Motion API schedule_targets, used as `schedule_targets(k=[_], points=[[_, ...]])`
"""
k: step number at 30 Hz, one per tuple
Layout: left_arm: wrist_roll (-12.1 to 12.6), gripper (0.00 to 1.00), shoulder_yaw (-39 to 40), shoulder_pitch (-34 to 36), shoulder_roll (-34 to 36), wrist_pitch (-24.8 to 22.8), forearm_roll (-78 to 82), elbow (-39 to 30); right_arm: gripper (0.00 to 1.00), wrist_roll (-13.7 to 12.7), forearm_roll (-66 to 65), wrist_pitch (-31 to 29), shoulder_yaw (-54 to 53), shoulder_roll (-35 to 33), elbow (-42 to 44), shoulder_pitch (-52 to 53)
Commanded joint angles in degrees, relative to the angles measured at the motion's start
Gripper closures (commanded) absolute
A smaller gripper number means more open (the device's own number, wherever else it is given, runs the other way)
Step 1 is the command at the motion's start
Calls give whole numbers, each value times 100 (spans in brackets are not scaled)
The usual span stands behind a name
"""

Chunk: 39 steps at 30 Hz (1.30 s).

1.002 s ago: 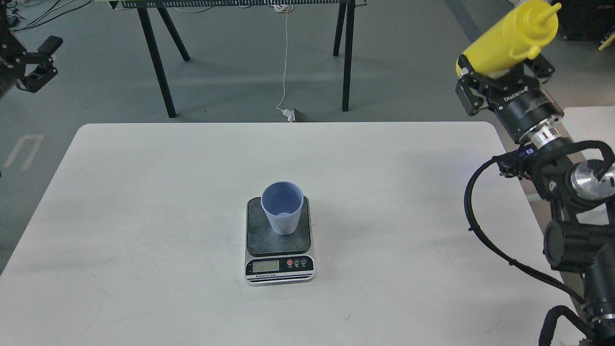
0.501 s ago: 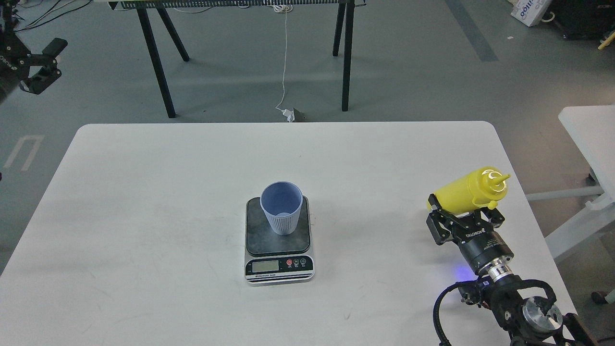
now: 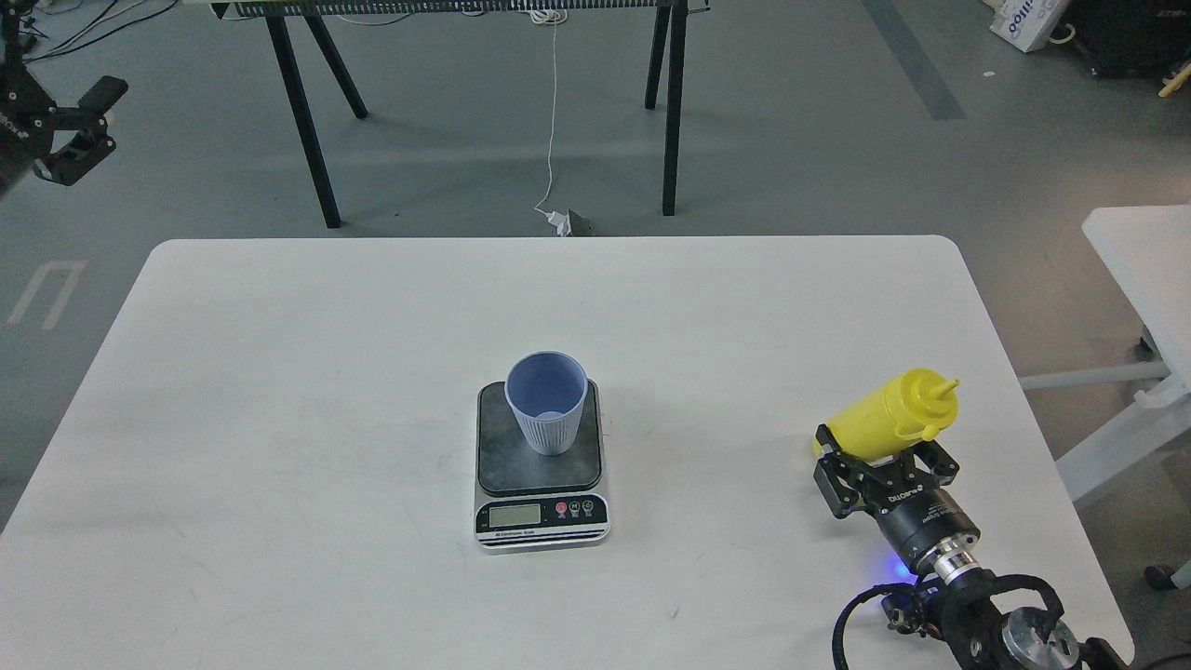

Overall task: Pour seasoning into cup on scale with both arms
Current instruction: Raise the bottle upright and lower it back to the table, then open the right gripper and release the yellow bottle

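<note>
My right gripper (image 3: 884,462) is closed on the bottle (image 3: 889,414), which leans with its nozzle up and to the right, low over the table's right side and well apart from the cup (image 3: 547,400). I cannot tell whether the bottle's base touches the table (image 3: 279,372). The cup stands upright on the scale (image 3: 541,465) at centre; its inside looks empty. My left gripper (image 3: 70,140) hangs at the far left, off the table, fingers apart and holding nothing.

Judgement: pouring is not under way — the step in hand is either carrying the bottle or setting it down. A pour would call for bringing the bottle across to the cup and tipping the nozzle over the rim, with the left arm brought in.

The table is white, lightly scuffed, otherwise bare. Beyond it — grey floor, black trestle legs, a hanging white cable, a second white table at right.
</note>
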State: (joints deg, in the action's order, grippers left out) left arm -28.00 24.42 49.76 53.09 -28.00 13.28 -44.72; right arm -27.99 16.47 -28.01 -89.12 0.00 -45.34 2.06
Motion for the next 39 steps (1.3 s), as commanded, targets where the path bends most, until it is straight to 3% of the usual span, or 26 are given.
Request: schedule_targets(k=[1,11,14,24,39], points=[[0,0,2,-1,70,0,-1,-36,62,-1,-3,1,140,0,8,22],[0,0,2,-1,79,0,8,-36,41,-1,-3,1,360,0,-10,13],[0,0,2,-1,105,0,0,-36,15,-1,5,1,360,0,-45,5],[0,0,2,-1,131,0,8,-45,6,-1,14,1,334,0,-80,-4],[0,0,-7,-10,61,0,8,-36,6,-1,49,1,360,-9,-818,-619]])
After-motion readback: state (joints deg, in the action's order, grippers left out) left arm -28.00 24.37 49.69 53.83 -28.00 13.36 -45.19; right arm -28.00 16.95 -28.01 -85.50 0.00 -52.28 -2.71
